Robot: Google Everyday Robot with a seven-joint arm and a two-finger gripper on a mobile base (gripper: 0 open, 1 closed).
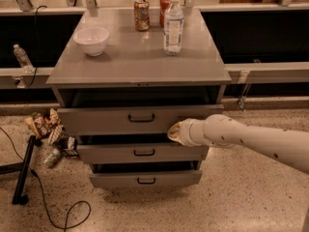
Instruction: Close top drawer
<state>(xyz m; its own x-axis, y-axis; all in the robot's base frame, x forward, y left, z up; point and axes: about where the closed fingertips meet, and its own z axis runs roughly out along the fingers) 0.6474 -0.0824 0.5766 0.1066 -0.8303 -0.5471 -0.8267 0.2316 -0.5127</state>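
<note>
The top drawer is a wide grey metal front with a small black bar handle. It stands pulled out a short way, with a dark gap behind it under the cabinet top. My gripper is at the end of a white arm that reaches in from the right. It sits against the lower right part of the top drawer's front, to the right of the handle.
Two narrower grey drawers below also stand partly out. On the cabinet top are a white bowl, a water bottle and two cans. Snack bags and a black cable and stand lie on the floor at left.
</note>
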